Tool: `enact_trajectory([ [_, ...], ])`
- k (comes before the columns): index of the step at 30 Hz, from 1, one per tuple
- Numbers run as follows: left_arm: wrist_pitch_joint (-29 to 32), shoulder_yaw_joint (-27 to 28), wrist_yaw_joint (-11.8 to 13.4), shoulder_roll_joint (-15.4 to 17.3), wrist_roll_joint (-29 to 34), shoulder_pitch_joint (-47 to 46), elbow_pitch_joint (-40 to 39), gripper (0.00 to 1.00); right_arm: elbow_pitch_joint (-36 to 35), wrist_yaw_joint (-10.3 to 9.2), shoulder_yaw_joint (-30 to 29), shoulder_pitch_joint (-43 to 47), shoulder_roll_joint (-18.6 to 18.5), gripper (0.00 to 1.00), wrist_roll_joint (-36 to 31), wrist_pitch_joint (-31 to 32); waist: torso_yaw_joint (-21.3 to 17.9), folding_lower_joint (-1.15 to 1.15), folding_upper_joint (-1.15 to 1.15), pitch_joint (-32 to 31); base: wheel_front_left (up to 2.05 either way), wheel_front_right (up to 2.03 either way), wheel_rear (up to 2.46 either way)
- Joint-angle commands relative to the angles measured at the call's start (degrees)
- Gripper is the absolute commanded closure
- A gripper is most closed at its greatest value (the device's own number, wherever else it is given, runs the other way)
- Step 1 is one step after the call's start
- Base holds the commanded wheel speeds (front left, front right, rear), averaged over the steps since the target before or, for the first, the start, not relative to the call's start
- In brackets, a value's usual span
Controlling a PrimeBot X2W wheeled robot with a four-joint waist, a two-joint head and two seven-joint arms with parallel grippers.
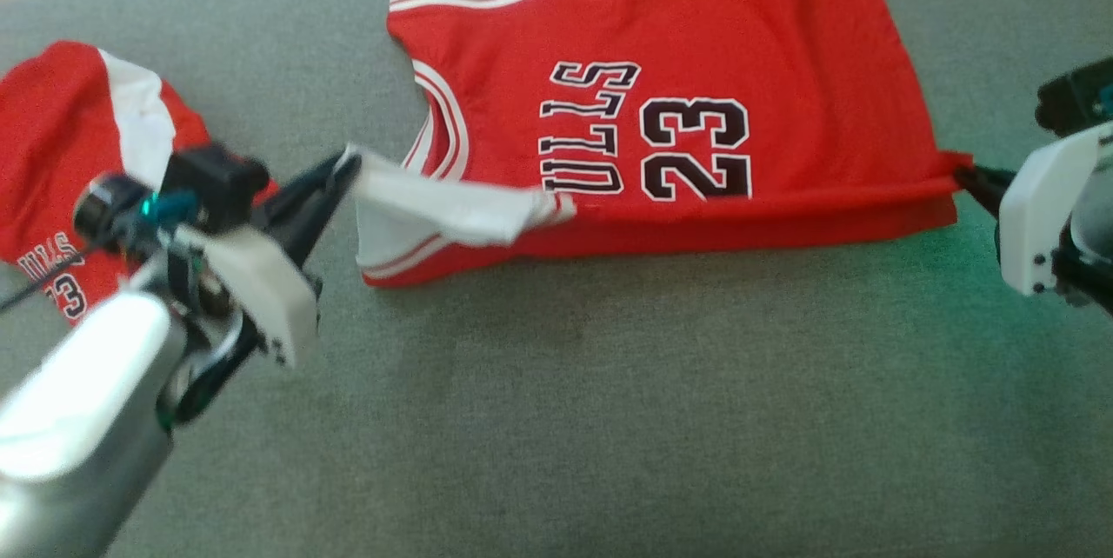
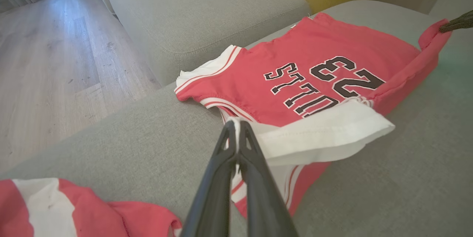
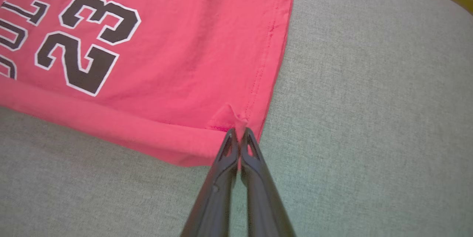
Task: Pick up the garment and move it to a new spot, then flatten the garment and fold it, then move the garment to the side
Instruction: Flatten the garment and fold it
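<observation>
A: Where is the red jersey [image 1: 696, 106]?
B: In the top middle of the head view, mostly flat on the grey couch [image 1: 556, 419].
A: Is it hard?
B: No. It looks soft, light and floppy. Corners are the best spots to hold.
A: And the grippers?
B: The left gripper [image 1: 346, 162] is pinched tight on the white shoulder flap [image 1: 452, 206]. The right gripper [image 1: 963, 177] is pinched tight on the red bottom corner.

The garment [image 1: 696, 63] is soft, matt red cloth with white trim and smooth printed lettering. The cushion [image 1: 609, 419] under it is coarse grey woven fabric. At far left, the floor [image 2: 55, 63] is wood with slight sheen. The left forearm [image 1: 69, 401] looks glossy, silvery and smooth.
</observation>
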Motion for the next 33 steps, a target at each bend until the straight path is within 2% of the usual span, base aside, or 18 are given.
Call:
enact_trajectory([
  [1, 0.33, 1.92, -0.51, 1.35, 0.98, -5.95, 0.5, 1.0, -0.16, -0.04, -0.51, -1.74, -0.57, 1.0, -0.98, -0.35, -0.13, -0.01, 0.0, 1.32, 0.0, 0.0, 0.0],
  [6, 0.68, -1.17, -1.37, 0.14, 3.15, -14.2, 6.15, 1.0, 2.26, -0.04, -0.41, -4.45, 1.11, 1.0, -2.01, -1.35, -0.64, -0.01, 0.0, 4.23, 0.0, 0.0, 0.0],
  [13, 0.25, -6.46, -1.62, -1.47, 3.12, -22.31, 12.09, 1.0, 4.41, -0.04, -0.28, -8.57, 2.97, 1.0, -3.28, -3.69, -1.77, -0.01, 0.0, 7.89, 0.0, 0.0, 0.0],
  [14, -0.17, -6.87, -1.62, -1.74, 3.09, -23.48, 13.23, 0.6, 4.73, -0.04, -0.44, -9.48, 3.37, 0.47, -4.03, -5.12, -1.94, -0.01, 0.0, 8.41, 0.0, 0.0, 0.0],
  [15, -0.65, -7.17, -1.62, -2.01, 3.3, -24.53, 14.55, 0.0, 5.49, -0.04, -0.83, -10.24, 3.89, 0.0, -4.57, -6.39, -2.08, -0.01, 0.0, 8.8, 0.0, 0.0, 0.0],
  [18, -3.08, -6.61, -1.19, -3.18, 3.63, -27.17, 18.2, 0.0, 7.34, -0.04, -1.98, -12.25, 5.7, 0.0, -5.44, -10.76, -2.3, -0.01, 0.0, 9.49, 0.0, 0.0, 0.0],
  [23, -10.54, -4.09, 2.15, -5.71, 4.36, -29.08, 22.87, 0.0, 9.34, -0.04, -4.95, -14.19, 7.67, 0.0, -6.53, -22.06, -1.9, -0.01, 0.0, 8.62, 0.0, 0.0, 0.0],
  [26, -16.68, -0.87, 5.06, -7.8, 2.46, -28.04, 24.17, 0.0, 10.18, -0.04, -6.65, -14.06, 8.14, 0.0, -8.17, -29.37, -1.4, -0.01, 0.0, 6.98, 0.0, 0.0, 0.0],
  [30, -25.41, 3.63, 8.55, -10.57, -0.88, -24.06, 23.26, 0.0, 10.26, -0.04, -9.89, -11.92, 9.38, 0.0, -9.85, -37.9, -0.95, -0.01, 0.0, 3.98, 0.0, 0.0, 0.0],
  [33, -28.57, 6.6, 10.55, -12.02, -2.71, -19.45, 20.57, 0.0, 9.68, -0.04, -12.77, -8.97, 10.26, 0.0, -12.23, -42.83, -0.79, -0.01, 0.0, 1.64, 0.0, 0.0, 0.0],
])
